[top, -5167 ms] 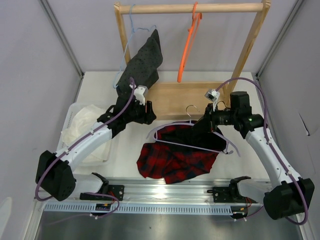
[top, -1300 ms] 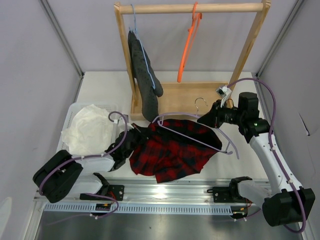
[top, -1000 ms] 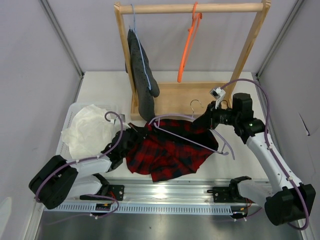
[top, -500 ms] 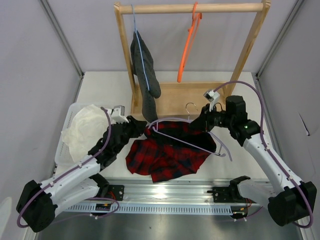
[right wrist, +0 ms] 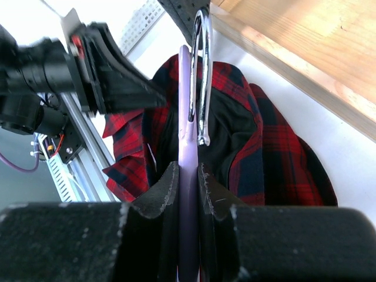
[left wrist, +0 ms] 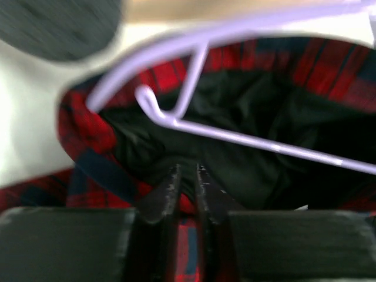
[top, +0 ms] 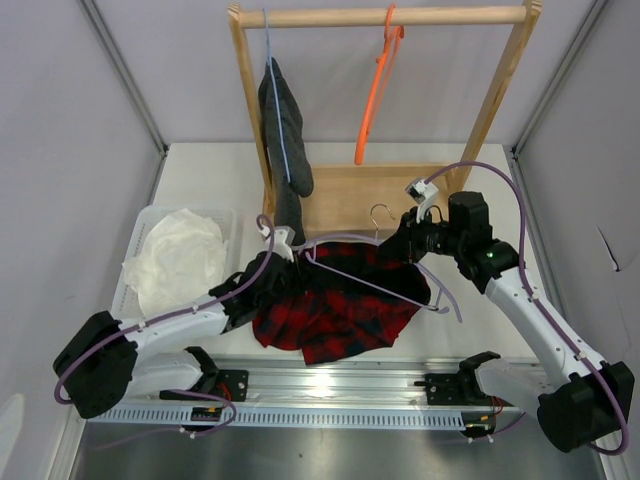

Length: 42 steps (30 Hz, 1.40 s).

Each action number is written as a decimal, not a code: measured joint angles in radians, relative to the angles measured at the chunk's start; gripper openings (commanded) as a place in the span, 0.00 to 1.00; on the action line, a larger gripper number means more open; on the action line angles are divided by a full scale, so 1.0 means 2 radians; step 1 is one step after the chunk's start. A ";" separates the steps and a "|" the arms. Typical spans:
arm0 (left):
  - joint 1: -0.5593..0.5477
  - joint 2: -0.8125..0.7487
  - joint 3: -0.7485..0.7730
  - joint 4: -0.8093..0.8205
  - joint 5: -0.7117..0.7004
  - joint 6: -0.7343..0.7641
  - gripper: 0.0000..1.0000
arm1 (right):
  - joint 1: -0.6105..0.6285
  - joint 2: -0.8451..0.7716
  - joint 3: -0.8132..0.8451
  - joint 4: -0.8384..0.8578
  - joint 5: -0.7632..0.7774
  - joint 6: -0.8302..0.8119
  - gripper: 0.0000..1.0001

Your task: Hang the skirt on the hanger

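Skirt (top: 340,315) at middle of bench (top: 200,170), 6 o'clock from wooden rack (top: 400,16); hanger (left wrist: 264,143) is held over it. Right fingers (right wrist: 167,188) pinch hanger neck. Left fingers (left wrist: 170,188) pinch skirt at its 9 o'clock edge. Advice: lift edge, open waist, feed hanger arm inside slowly.

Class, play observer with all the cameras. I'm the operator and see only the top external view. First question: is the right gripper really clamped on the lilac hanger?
Observer: Yes. The right wrist view shows the right gripper shut on the hanger, near its metal hook.
Operator: And the left gripper?
Observer: In the left wrist view its jaws stand nearly together at the waistband edge of the skirt. I cannot confirm a grip.
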 measured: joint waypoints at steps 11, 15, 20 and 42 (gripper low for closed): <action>-0.042 -0.016 -0.074 0.032 -0.057 -0.059 0.00 | 0.003 0.000 0.000 -0.001 0.002 0.002 0.00; -0.045 -0.011 -0.089 0.050 -0.073 -0.076 0.00 | 0.003 0.000 0.000 0.000 0.002 0.007 0.00; -0.045 0.004 -0.096 0.075 -0.082 -0.085 0.08 | 0.003 0.000 0.000 0.002 0.002 0.007 0.00; -0.046 -0.009 -0.060 0.056 -0.124 -0.082 0.39 | 0.003 -0.005 0.000 0.016 0.008 0.007 0.00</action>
